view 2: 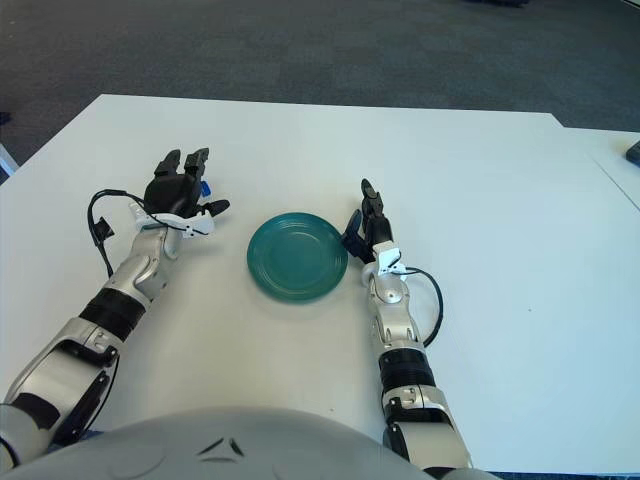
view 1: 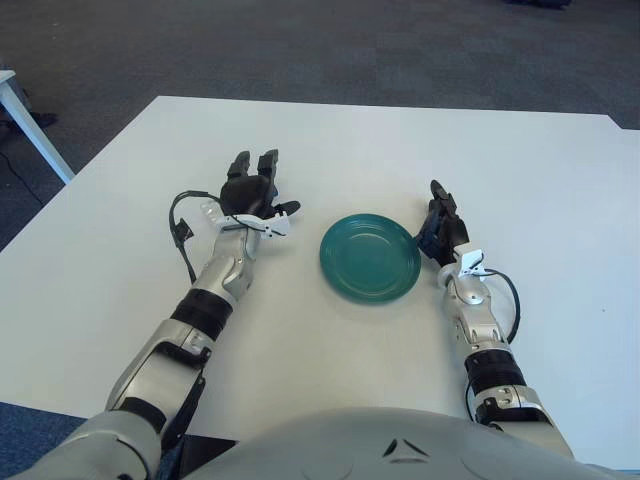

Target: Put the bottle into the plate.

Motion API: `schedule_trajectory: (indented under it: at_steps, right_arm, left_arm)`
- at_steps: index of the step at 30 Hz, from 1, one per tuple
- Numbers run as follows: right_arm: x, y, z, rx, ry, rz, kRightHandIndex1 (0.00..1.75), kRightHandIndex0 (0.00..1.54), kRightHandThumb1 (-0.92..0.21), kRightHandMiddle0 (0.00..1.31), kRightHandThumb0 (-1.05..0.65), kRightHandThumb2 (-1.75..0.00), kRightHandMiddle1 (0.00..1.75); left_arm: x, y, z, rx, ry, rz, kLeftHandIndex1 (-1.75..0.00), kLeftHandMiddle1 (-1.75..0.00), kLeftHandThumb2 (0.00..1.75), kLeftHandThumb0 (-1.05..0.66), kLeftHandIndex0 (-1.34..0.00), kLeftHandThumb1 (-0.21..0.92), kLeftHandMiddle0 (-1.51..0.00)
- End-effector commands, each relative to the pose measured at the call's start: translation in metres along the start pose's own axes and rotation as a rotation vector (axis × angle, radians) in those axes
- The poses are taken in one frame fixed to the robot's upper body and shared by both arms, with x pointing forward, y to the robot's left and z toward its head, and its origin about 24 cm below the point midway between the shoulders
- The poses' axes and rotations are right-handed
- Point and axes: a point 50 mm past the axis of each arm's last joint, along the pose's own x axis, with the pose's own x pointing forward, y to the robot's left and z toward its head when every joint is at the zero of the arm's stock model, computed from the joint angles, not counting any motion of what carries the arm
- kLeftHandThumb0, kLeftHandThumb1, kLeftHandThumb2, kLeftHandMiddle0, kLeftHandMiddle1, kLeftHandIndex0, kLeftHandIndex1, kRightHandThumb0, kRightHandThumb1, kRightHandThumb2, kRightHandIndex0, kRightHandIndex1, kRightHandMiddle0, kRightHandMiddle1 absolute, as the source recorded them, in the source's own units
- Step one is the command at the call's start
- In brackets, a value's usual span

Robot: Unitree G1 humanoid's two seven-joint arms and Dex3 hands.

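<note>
One white table, teal plate centred, dark carpet beyond

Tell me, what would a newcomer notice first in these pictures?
The teal plate at the middle of the white table stands out first. Next, the left hand, left of the plate, is spread over a mostly hidden bottle; the right hand shows beside the plate's right rim.

The plate looked glossy, glazed teal; the table was smooth matt white; the floor was rough dark carpet.
</note>
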Motion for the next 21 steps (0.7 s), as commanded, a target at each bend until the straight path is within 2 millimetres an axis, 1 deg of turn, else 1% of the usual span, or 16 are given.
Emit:
schedule_trajectory:
  at_steps: [1, 6, 17, 21]
  right_arm:
    - [-0.032, -0.008, -0.059, 0.002, 0.294, -0.011, 0.00, 0.00, -0.92, 0.00, -0.98, -1.17, 0.13]
    - [-0.032, -0.012, -0.061, -0.002, 0.279, 0.002, 0.00, 0.00, -0.92, 0.00, -0.96, -1.18, 0.16]
    - [-0.031, -0.022, -0.062, -0.014, 0.188, 0.065, 0.00, 0.00, -0.92, 0.00, -0.97, -1.22, 0.18]
    - [-0.031, -0.025, -0.063, -0.010, 0.173, 0.075, 0.00, 0.00, -0.92, 0.00, -0.97, -1.22, 0.18]
  left_arm:
    - [0.007, 0.004, 0.002, 0.043, 0.011, 0.001, -0.46, -0.01, 0.63, -1.05, 0.00, 0.92, -0.20]
    - [0.012, 0.002, 0.004, 0.081, 0.033, 0.006, -0.50, -0.01, 0.65, -1.05, 0.00, 0.92, -0.22]
    - [0.017, -0.001, 0.001, 0.125, 0.102, 0.008, -0.50, -0.01, 0.67, -1.05, 0.00, 0.92, -0.24]
    - [0.020, -0.001, -0.004, 0.136, 0.140, -0.011, -0.58, -0.01, 0.68, -1.05, -0.01, 0.92, -0.27]
